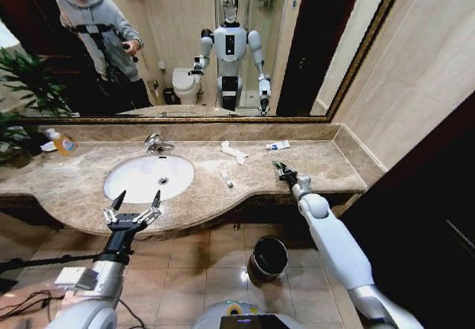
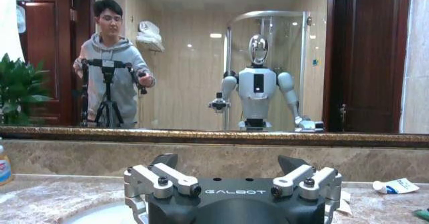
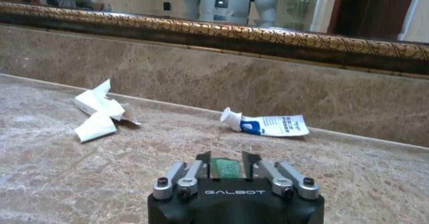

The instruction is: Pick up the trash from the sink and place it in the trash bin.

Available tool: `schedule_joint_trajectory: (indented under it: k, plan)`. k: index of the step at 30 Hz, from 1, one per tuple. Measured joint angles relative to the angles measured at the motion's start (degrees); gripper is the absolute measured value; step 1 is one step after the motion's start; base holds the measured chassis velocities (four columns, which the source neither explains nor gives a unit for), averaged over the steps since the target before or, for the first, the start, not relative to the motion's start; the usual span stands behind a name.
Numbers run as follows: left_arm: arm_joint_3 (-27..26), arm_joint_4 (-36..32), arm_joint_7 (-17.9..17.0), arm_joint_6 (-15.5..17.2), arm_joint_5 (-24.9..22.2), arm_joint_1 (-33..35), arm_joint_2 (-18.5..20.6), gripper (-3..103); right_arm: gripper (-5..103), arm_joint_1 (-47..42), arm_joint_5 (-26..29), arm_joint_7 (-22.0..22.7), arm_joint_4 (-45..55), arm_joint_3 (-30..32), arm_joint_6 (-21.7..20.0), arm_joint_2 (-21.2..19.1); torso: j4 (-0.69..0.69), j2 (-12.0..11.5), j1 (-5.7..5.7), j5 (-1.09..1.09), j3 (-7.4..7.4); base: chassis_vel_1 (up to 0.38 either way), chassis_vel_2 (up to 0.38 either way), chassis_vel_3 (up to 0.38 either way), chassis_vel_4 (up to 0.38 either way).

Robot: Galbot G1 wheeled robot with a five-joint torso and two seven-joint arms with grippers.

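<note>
The white oval sink is set in the marble countertop. Trash lies on the counter to its right: crumpled white tissue, a white tube with blue print and a thin white stick. My right gripper hovers low over the counter, shut on a green tube. My left gripper hovers open at the sink's front rim, holding nothing. The dark trash bin with a shiny rim stands on the floor below the counter.
A chrome faucet sits behind the basin. A bottle with amber liquid and a plant stand at the far left. A mirror and wall back the counter. Tiled floor surrounds the bin.
</note>
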Motion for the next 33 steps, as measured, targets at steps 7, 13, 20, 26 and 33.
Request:
schedule_joint_trajectory:
  k: [7, 13, 20, 26, 33]
  plan:
    - [0.0, 0.0, 0.0, 0.0, 0.0, 0.0, 0.0, 100, 57, -0.4, -0.1, 0.2, -0.3, 0.0, -0.1, 0.1, 0.00, 0.0, 0.00, 0.00, 0.00, 0.000, 0.000, 0.000, 0.000]
    - [0.0, 0.0, 0.0, 0.0, 0.0, 0.0, 0.0, 100, 79, -0.6, -0.1, 0.2, -0.7, 0.1, -0.2, 0.2, 0.00, 0.0, 0.00, 0.00, 0.00, 0.000, 0.000, 0.000, 0.000]
    - [0.0, 0.0, 0.0, 0.0, 0.0, 0.0, 0.0, 100, 74, -0.8, -0.1, 0.0, -1.4, 0.2, -0.1, 0.4, 0.00, 0.0, 0.00, 0.00, 0.00, 0.000, 0.000, 0.000, 0.000]
    - [0.0, 0.0, 0.0, 0.0, 0.0, 0.0, 0.0, 100, 53, -0.8, 1.2, 0.0, -1.4, 0.2, -0.1, 0.3, 0.00, 0.0, 0.00, 0.00, 0.00, 0.000, 0.000, 0.000, 0.000]
    - [0.0, 0.0, 0.0, 0.0, 0.0, 0.0, 0.0, 100, 32, -0.9, 1.8, 0.0, -1.5, 0.4, -0.1, 0.2, 0.00, 0.0, 0.00, 0.00, 0.00, 0.000, 0.000, 0.000, 0.000]
